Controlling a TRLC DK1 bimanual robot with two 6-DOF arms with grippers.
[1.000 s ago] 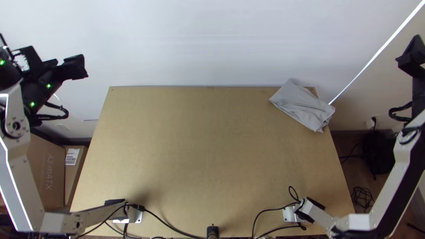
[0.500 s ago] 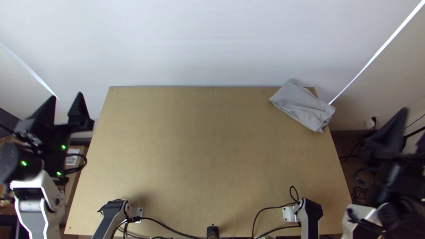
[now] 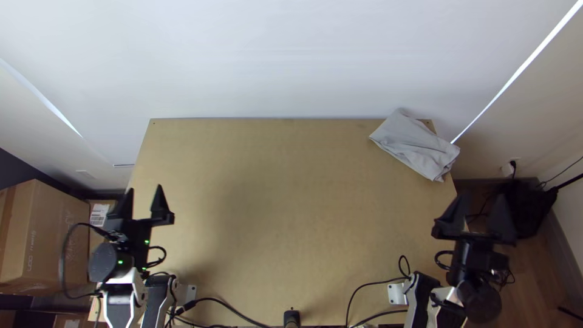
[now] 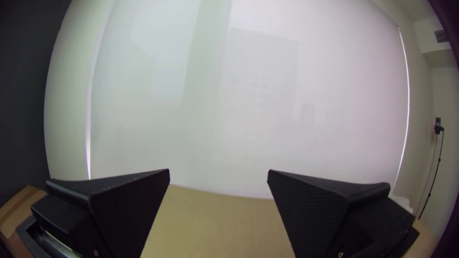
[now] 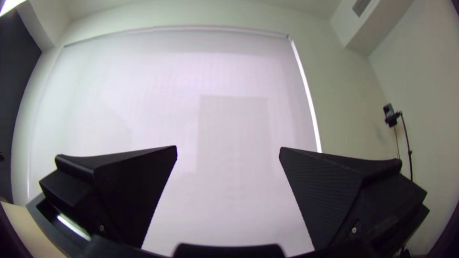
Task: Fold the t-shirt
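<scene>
- Top view: we see the t-shirt (image 3: 416, 146) at the upper right of the frame, lying over the far right corner of the table (image 3: 285, 212) and reaching past its edges there. It is a compact grey bundle, wrinkled along its lower part; we cannot tell how many times it is folded.
- Top view: we find the left hand (image 3: 144, 188) at the left of the frame, over the table's left side, open, its two pointed fingers well apart. It is well away from the cloth.
- Top view: we find the right hand (image 3: 484, 195) at the right of the frame, near the table's right edge and below the t-shirt in the picture, also open.
- Top view: we see a cardboard box (image 3: 57, 234) at the left and black cables (image 3: 234, 313) along the bottom.
- Left wrist view: we see the left hand (image 4: 218, 170) open, with tabletop between its fingers and a pale panel (image 4: 248, 95) above.
- Right wrist view: we see the right hand (image 5: 228, 147) open, its fingers wide apart in front of the pale panel.
</scene>
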